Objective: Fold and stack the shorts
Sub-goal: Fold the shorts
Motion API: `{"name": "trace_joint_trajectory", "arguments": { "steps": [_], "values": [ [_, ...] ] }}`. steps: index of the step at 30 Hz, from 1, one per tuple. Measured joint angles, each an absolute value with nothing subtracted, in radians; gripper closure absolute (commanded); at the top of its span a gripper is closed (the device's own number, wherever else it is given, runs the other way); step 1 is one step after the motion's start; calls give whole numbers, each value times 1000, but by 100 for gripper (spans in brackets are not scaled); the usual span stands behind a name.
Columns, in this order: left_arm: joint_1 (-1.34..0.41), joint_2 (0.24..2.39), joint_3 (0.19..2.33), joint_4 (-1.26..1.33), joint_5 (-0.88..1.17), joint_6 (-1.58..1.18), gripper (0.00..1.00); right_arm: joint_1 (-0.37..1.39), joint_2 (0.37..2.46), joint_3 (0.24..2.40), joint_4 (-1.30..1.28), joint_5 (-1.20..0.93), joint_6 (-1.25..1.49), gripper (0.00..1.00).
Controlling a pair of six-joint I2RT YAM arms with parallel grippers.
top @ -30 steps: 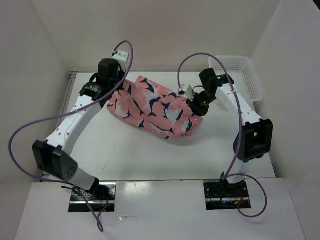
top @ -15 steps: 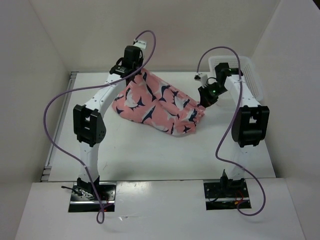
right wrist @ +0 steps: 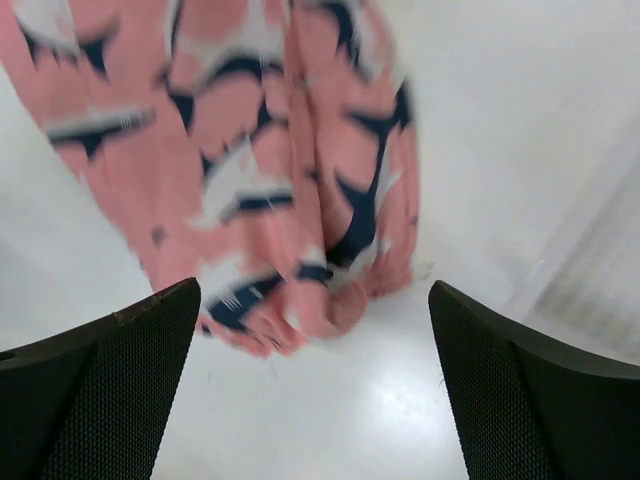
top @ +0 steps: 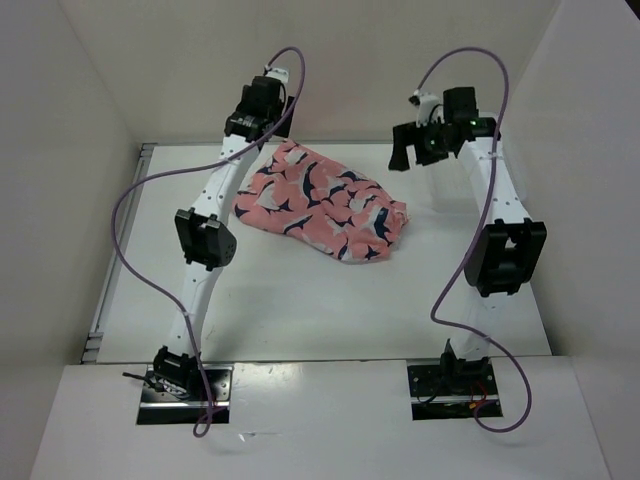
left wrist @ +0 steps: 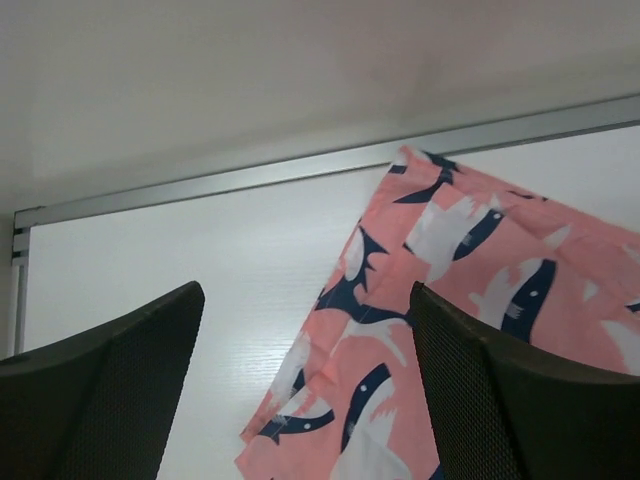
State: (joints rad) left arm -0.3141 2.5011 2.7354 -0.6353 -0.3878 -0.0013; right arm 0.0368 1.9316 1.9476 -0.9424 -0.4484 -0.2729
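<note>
Lying on table (top: pixel 300 300): shorts (top: pixel 320 203) | left gripper (left wrist: pixel 305 290) spread | right gripper (right wrist: pixel 315 288) spread

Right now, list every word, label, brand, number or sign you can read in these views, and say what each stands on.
None: no readable text in any view.
The shorts: only a navy-and-white fish print, with no letters or tag showing.
The table: bare white, with no markings.
The right wrist view is blurred, so any small print there cannot be read.
</note>
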Motion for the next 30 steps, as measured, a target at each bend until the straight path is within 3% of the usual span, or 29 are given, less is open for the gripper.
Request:
{"name": "trace_joint_trajectory", "arguments": {
  "steps": [3, 7, 10, 11, 12, 19, 23, 26, 27, 28, 30],
  "values": [
    [-284, 2570, 2893, -786, -375, -2, 9, 47, 1890, 2009, -837, -396, -192, 3],
    [-217, 2577, 2952, -973, -305, -2, 8, 137, 1821, 2006, -741, -236, -213, 17],
    [-146, 2587, 2964, -1094, -219, -1, 0, 267, 1776, 1888, -709, -182, -274, 40],
    [-123, 2598, 2966, -1129, -183, -1, 0, 304, 1771, 1841, -709, -178, -291, 55],
    [-101, 2608, 2967, -1159, -153, -1, 0, 346, 1772, 1789, -716, -174, -309, 60],
    [-52, 2692, 2939, -1262, -6, -4, 0, 461, 1829, 1560, -778, -158, -387, 78],
    [-93, 2719, 2885, -1271, 14, -4, 0, 462, 1848, 1523, -773, -130, -406, 83],
    [-120, 2730, 2833, -1276, 12, -3, 14, 462, 1886, 1522, -761, -109, -409, 86],
    [-125, 2732, 2814, -1276, 12, -2, 24, 462, 1902, 1522, -756, -102, -409, 88],
    [-126, 2733, 2789, -1275, 10, -3, 43, 462, 1919, 1523, -751, -94, -408, 88],
    [-124, 2729, 2730, -1269, 4, -6, 52, 461, 1958, 1528, -741, -84, -401, 89]
  ]
}}
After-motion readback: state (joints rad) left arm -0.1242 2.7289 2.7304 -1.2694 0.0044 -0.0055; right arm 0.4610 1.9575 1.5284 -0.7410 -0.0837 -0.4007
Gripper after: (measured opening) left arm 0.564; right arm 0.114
